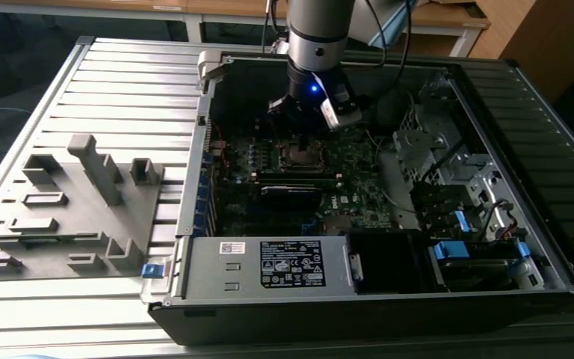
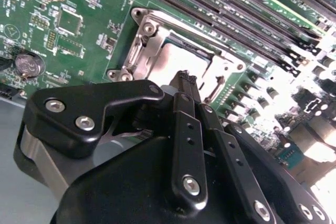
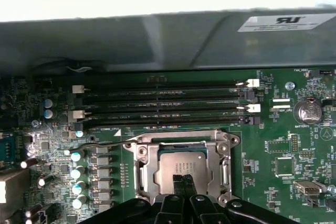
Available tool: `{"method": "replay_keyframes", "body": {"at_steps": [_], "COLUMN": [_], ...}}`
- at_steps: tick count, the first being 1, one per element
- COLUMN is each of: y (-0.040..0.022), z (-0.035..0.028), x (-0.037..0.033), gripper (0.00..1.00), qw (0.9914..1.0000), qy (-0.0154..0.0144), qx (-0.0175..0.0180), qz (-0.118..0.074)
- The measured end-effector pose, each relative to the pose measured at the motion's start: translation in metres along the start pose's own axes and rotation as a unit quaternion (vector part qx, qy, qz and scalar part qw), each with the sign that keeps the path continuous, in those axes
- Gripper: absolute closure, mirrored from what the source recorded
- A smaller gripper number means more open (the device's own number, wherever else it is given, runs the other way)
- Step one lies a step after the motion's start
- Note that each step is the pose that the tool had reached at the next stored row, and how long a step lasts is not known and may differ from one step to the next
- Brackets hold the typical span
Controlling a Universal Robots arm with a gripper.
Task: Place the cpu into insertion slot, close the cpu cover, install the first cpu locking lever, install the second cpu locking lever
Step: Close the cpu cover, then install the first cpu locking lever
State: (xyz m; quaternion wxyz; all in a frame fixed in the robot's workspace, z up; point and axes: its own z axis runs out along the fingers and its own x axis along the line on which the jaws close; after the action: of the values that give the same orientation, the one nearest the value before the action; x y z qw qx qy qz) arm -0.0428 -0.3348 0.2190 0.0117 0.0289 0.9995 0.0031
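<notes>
The cpu [image 3: 181,165] lies flat in the socket on the green motherboard, its dull silver top showing through the window of the cpu cover [image 3: 144,169]. The cover is folded down around the chip. A thin wire locking lever [image 3: 105,143] runs along the socket edge nearest the memory slots, its end sticking out sideways. My gripper [image 3: 184,181] is shut, its black fingertips pressed together right over the cpu's top. The second wrist view shows the gripper [image 2: 186,80] in front of the cpu [image 2: 181,59] and the cover [image 2: 149,40]. In the exterior view the gripper [image 1: 302,142] hangs over the socket.
Several black memory slots [image 3: 163,103] lie beside the socket, and the grey case wall [image 3: 157,40] rises behind them. A coin battery [image 3: 307,111] sits on the board. The white-labelled power supply box [image 1: 267,265] fills the case front. A grey fixture plate [image 1: 78,209] lies at the exterior view's left.
</notes>
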Motion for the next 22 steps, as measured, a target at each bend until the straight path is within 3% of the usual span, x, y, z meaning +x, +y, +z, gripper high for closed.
{"method": "replay_keyframes", "body": {"at_steps": [22], "y": [-0.0009], "z": [-0.0018], "x": [-0.0024], "gripper": [0.89], "qw": [1.00000], "qy": [0.0000], "qx": [0.0001], "qz": [0.003]}}
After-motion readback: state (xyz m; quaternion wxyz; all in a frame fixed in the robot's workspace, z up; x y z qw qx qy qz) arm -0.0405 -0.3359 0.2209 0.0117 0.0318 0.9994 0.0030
